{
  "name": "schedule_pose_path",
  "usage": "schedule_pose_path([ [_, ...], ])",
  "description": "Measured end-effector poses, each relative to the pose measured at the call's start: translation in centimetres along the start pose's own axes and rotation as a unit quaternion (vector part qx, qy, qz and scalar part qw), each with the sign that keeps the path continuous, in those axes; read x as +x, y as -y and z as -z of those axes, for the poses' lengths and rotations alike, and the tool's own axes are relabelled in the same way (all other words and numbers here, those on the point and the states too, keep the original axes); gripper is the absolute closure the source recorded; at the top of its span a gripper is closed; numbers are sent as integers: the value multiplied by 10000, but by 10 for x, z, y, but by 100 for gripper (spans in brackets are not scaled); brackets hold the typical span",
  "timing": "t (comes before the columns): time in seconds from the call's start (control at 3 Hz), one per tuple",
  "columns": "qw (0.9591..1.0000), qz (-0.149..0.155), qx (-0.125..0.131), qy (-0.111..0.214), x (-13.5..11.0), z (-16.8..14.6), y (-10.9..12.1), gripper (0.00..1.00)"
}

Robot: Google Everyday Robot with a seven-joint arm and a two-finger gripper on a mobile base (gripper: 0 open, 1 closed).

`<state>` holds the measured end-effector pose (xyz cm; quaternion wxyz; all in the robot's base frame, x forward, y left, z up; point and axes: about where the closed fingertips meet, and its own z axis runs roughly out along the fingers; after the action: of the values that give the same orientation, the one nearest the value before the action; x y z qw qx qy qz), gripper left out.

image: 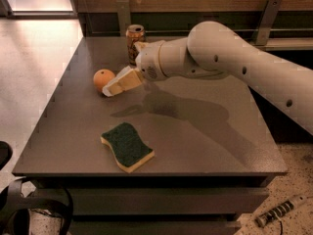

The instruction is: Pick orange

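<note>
The orange [102, 78] is a small round fruit resting on the grey table [195, 141] at its left side. My gripper [111, 88] hangs just above the table, reaching in from the right. Its cream fingertips [117, 84] sit right beside the orange's right side, close to touching it. The white arm stretches back to the lower right.
An orange-brown drink can [134, 42] stands at the table's back, just behind my wrist. A green and yellow sponge [126, 146] lies near the front edge. A wooden wall with metal brackets runs behind the table. Floor lies to the left.
</note>
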<state>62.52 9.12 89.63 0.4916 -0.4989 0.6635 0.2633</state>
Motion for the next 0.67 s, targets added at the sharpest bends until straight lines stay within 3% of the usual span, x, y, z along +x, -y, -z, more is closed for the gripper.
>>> schedule_pose_path([
  [0.67, 9975, -292, -107, 639, 21, -51, -5, 0],
])
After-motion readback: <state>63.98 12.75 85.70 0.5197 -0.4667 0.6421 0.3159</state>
